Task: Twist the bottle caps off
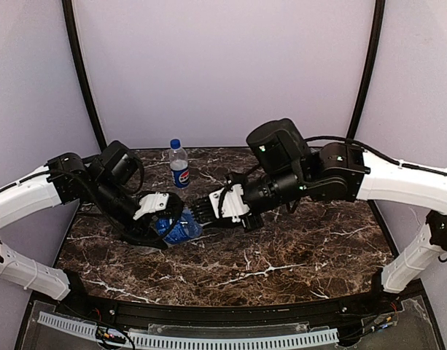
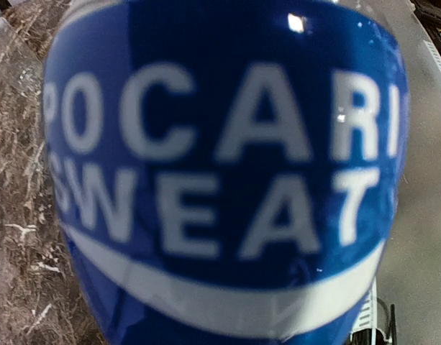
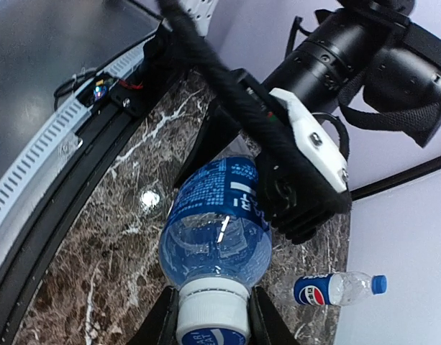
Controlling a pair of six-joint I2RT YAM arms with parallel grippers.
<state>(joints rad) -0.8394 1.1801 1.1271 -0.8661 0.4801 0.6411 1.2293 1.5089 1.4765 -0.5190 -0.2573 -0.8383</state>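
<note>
the left tool [image 1: 163, 221] is closed around the blue-labelled body of the pocari sweat bottle [image 1: 181, 227], holding it on its side well above the dark marbled table [image 1: 296, 255], left of centre. its wrist view is filled by the label's white lettering. just behind, near the table's rear edge, the pepsi bottle [image 1: 179, 165] stands upright and alone, its blue cap [image 1: 175, 143] on. the held bottle's neck points right, toward the other arm. the right tool [image 1: 201, 211] is narrow, its fingers [image 3: 161, 320] pressed on either side of the white ribbed cap [image 3: 211, 310], which sits on the neck.
</note>
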